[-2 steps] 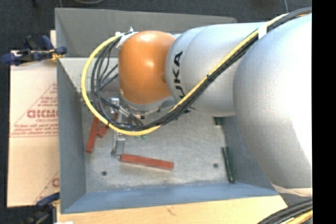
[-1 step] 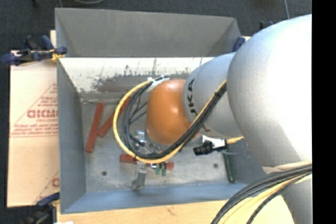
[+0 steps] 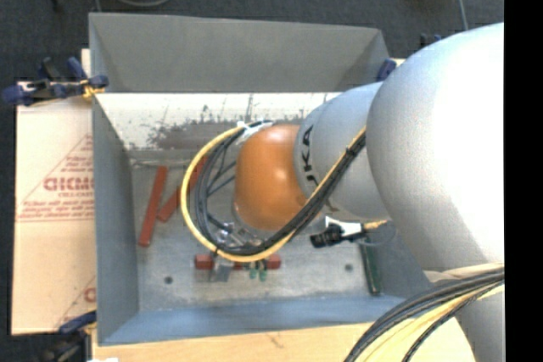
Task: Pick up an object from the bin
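My gripper (image 3: 223, 267) reaches down to the bin floor near the front wall, mostly hidden under the arm's orange cover and cables. A small red block (image 3: 204, 263) lies against its left side. A small green piece (image 3: 260, 271) with a red bit beside it lies just to its right. Whether either is held cannot be made out.
Two long orange-red sticks lie at the left of the bin, one (image 3: 153, 206) near the left wall and a shorter one (image 3: 172, 201) beside it. A dark green stick (image 3: 371, 267) lies at the front right. The arm covers the bin's middle and right.
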Robot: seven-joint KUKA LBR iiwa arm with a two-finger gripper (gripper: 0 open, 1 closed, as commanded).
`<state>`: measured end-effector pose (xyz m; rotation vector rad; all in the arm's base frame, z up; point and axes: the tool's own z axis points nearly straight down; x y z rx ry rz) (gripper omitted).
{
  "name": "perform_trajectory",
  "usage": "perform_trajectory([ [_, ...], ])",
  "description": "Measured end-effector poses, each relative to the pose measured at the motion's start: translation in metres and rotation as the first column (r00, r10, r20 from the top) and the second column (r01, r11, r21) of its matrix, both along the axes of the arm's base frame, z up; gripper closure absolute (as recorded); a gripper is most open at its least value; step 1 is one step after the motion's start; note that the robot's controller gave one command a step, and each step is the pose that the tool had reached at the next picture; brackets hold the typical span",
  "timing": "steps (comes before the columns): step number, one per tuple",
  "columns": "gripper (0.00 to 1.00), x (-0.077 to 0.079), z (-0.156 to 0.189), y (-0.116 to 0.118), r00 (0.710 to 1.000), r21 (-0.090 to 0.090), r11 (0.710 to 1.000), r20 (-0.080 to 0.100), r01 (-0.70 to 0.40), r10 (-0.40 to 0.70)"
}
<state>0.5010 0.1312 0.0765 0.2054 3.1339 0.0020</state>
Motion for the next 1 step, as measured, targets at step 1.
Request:
perform_trajectory([
  [1,1.00,0.0051,0.1798,0.0122,1.000,0.002,1.000,0.010,-0.024,0.024],
])
